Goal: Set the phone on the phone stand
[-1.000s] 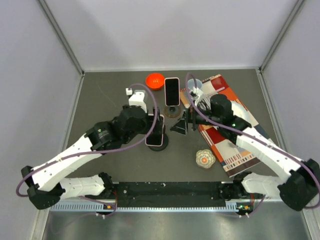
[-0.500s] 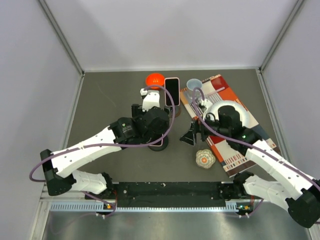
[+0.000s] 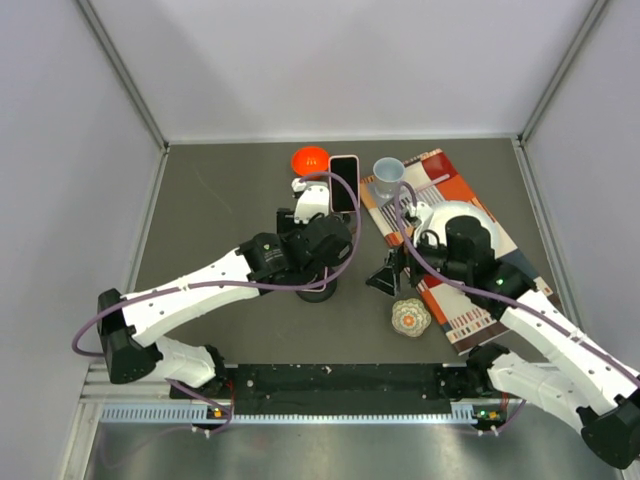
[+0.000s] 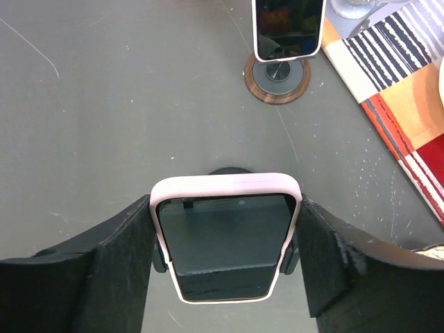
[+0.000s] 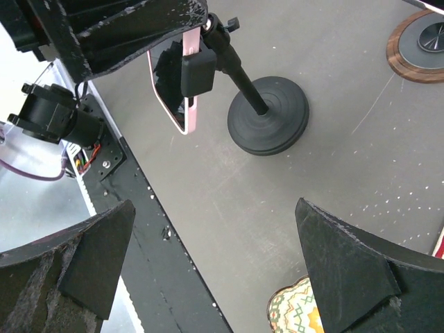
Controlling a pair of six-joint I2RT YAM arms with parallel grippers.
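A phone point(image 4: 225, 243) in a pink case sits tilted in the clamp of a black phone stand point(image 5: 269, 114) with a round base point(image 3: 318, 292). My left gripper point(image 4: 225, 215) is over it, and its two fingers press against the case's left and right edges. In the top view the left wrist point(image 3: 318, 240) covers nearly all of this phone. The right wrist view shows the phone's pink edge point(image 5: 186, 83) under the left gripper's fingers point(image 5: 125, 28). My right gripper point(image 3: 385, 278) hangs open and holds nothing, to the right of the stand, over bare table point(image 5: 215, 208).
A second phone point(image 3: 343, 183) stands on a wooden-based holder point(image 4: 277, 73) behind. An orange bowl point(image 3: 310, 159), a clear cup point(image 3: 388, 169) and a patterned mat point(image 3: 480, 305) with a white bowl point(image 3: 455, 212) lie at the back and right. A small patterned round object point(image 3: 410, 317) lies on the near side of the right gripper.
My left arm swung right and forward over the stand, and its jaws narrowed onto the pink phone. The right gripper drew back toward the near right, still open.
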